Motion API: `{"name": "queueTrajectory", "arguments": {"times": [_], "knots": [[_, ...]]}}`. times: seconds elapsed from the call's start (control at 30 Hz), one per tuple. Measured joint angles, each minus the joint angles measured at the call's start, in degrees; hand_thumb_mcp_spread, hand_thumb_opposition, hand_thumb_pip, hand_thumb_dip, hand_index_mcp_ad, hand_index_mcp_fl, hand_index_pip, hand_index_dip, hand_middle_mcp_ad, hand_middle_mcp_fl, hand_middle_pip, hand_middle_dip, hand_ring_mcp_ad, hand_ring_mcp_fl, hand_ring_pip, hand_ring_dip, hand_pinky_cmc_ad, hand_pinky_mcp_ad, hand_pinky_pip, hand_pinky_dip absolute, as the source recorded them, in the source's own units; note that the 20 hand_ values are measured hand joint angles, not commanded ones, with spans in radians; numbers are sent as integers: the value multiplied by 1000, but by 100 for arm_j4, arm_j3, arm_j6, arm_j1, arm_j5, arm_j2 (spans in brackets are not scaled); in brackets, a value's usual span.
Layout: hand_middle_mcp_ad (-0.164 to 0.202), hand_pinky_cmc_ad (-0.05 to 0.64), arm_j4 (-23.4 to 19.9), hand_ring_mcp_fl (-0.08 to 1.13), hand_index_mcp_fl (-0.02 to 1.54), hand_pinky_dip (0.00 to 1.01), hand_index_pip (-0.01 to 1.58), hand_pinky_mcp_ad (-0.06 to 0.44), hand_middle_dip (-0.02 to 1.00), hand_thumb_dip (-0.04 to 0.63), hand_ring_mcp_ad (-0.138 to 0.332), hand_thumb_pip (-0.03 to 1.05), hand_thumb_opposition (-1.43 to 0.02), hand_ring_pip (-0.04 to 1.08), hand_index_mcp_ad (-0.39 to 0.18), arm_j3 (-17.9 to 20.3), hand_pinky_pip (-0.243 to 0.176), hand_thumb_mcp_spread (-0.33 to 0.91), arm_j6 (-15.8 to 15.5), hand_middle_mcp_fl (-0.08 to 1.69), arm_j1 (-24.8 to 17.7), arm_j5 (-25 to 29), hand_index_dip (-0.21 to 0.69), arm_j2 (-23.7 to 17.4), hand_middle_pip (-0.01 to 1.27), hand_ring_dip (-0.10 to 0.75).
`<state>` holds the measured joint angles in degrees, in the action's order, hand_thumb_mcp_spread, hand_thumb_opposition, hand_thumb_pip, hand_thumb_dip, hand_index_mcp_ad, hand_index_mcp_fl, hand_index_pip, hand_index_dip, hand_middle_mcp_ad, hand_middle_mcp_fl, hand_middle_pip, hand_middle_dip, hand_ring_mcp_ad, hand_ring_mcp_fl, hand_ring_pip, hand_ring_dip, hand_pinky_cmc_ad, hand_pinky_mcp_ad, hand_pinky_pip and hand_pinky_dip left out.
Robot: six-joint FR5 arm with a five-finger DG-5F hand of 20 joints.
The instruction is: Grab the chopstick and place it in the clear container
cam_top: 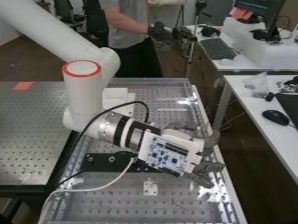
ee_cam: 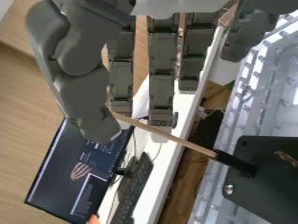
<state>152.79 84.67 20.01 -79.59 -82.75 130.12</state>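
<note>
Hand (cam_top: 210,167) above perforated bench (cam_top: 120,202), at its right edge in high view, thumb and fingers pinching chopstick (ee_cam: 174,139), dark end projecting

A plate (cam_top: 103,163) lies on the bench (cam_top: 113,202) — with a mouse (cam_top: 275,117) on the desk (cam_top: 243,100) right.

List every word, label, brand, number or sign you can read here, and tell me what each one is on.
No text can be read with certainty.
Circuit board on the hand: markings too small to read.
Screen: lettering too small to read.
Keyboard: key labels too small to read.
Chopstick: no lettering that I can make out.
</note>
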Motion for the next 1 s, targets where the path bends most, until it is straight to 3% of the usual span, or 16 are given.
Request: {"name": "queueTrajectory", "arguments": {"times": [0.23, 1.0], "knots": [[77, 283, -105, 326, 552, 138, 709, 251, 654, 326, 86, 559, -810, 103, -154, 83, -108, 534, 202, 799, 8, 14, 218, 2, 291, 342], [75, 283, -97, 353, 689, 138, 693, 248, 672, 326, 80, 517, -810, 103, -185, 23, -105, 550, 172, 894, 2, 138, 222, 10, 262, 342]]}}
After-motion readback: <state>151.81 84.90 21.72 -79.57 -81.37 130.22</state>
